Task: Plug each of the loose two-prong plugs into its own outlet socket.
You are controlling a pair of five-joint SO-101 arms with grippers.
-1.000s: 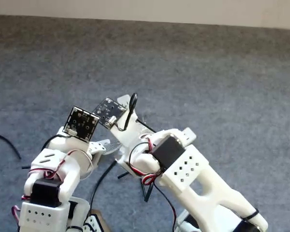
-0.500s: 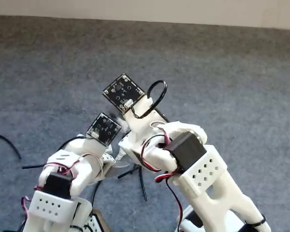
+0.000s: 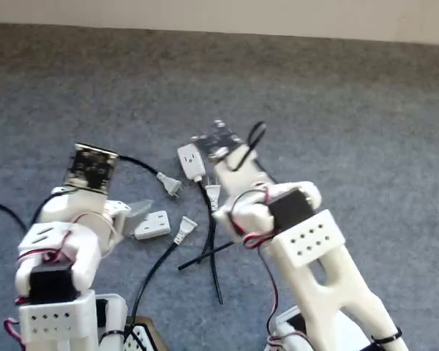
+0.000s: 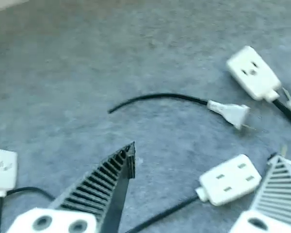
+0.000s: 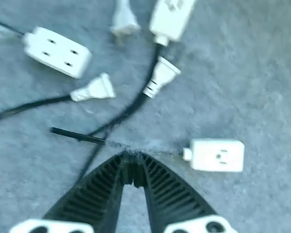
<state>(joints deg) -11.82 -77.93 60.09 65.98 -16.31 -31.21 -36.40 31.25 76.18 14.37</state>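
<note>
The left gripper (image 4: 206, 154) hangs wide open and empty over the grey carpet (image 3: 351, 102), with a flat white two-outlet socket block (image 4: 230, 179) lying below between its ribbed fingers. The right gripper (image 5: 134, 158) is closed on nothing, near a boxy white single socket (image 5: 216, 155). A white two-prong plug (image 4: 230, 112) on a black cord lies loose, and two further white plugs (image 5: 94, 90) lie unplugged beside the block.

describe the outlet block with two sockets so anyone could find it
On the grey carpet between the two arms, look by the left gripper. The flat white outlet block lies there, showing two slot pairs on its face; the nearby single outlet shows one socket.
</note>
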